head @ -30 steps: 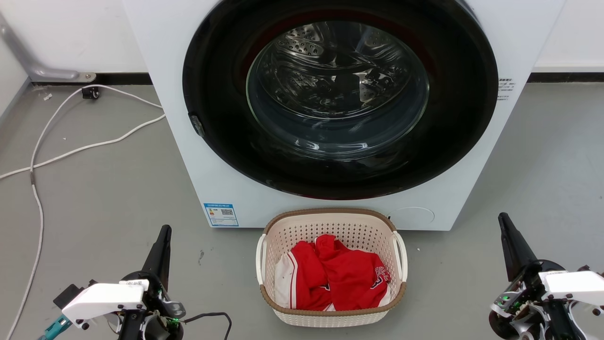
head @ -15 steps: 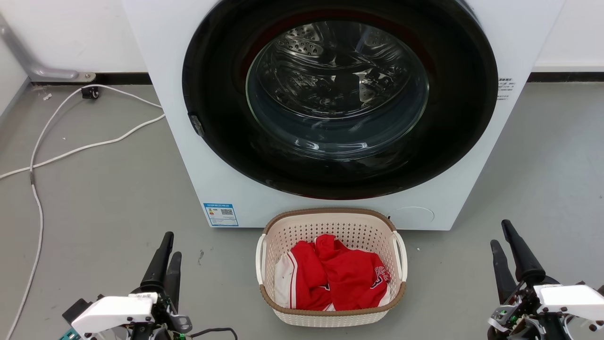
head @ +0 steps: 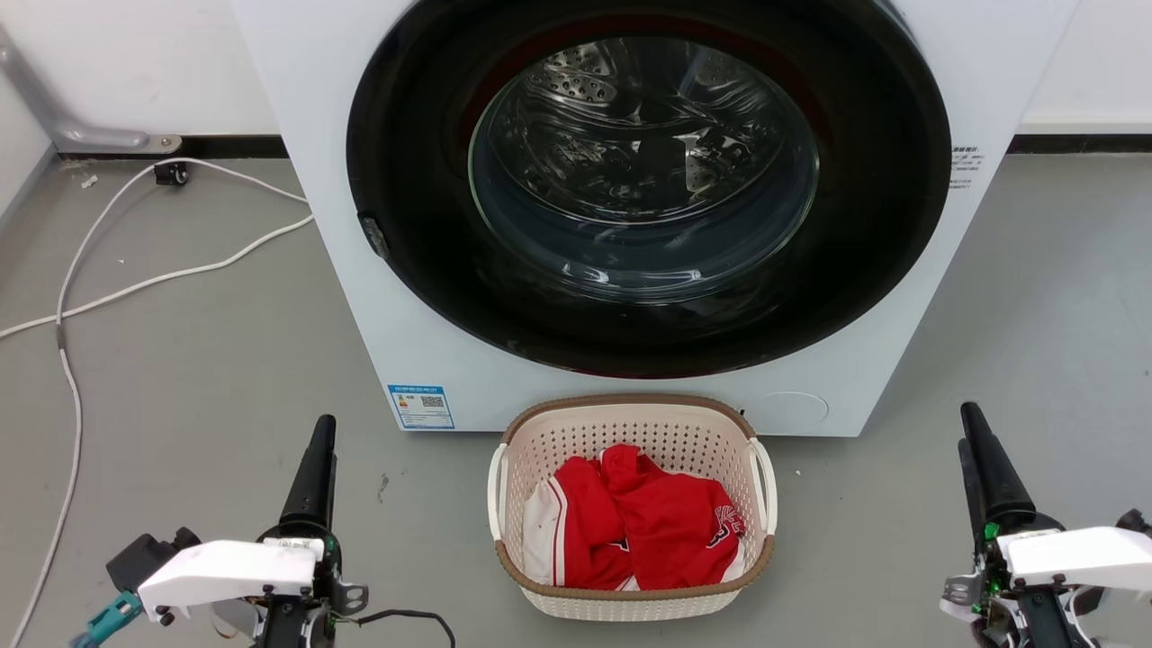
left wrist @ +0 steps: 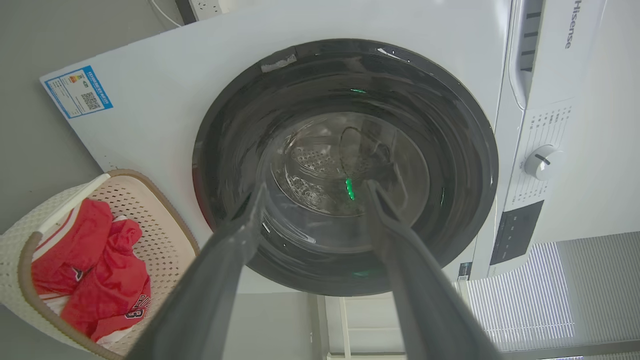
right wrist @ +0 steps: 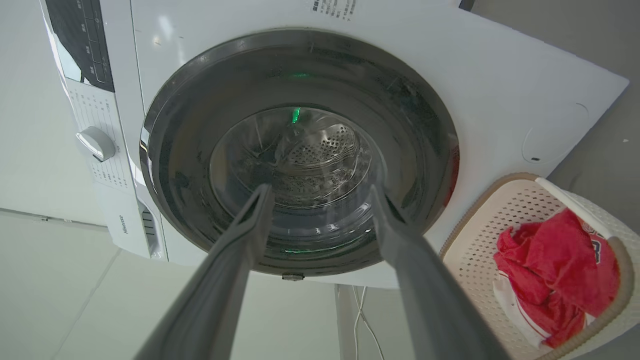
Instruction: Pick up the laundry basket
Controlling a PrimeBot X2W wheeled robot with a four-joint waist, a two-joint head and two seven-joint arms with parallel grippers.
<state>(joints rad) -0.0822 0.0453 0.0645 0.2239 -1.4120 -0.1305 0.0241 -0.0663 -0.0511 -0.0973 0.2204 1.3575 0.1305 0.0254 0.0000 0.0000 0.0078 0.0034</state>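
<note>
Basket lift: not begun; cream-white perforated plastic laundry basket [head: 630,401] sits on the smooth grey floor [head: 198,378], centred, just before the foot of the white front-loading washing machine [head: 360,297].
Remaining, as judged: bring both arms inward, close on the two side handles, raise level.
Thin white cable [head: 135,288]: trails over the floor at far left, well apart from the basket; a snag seems unlikely unless the arm swings wide.
Left pincer [head: 322,432]: spread and empty in the left wrist view, pointing towards the washer, well left of the basket.
Left white loop handle [head: 494,490]: free, standing out from the basket's side, bare floor beside it for a straight sideways approach.
Brown woven-look rim [head: 517,562]: unobstructed all round; back edge near the washer panel, touching or not cannot tell, so little room behind.
Crumpled red garments [head: 648,522]: heaped inside, below the rim, nothing hanging over the handles.
Dark round glass door [head: 648,198]: shut, bulging above the basket; probably limits a lift straight up close to the panel.
Right white loop handle [head: 768,486]: free, open floor beside it.
Right pincer [head: 972,423]: spread and empty in the right wrist view, well right of the basket, nothing between.
</note>
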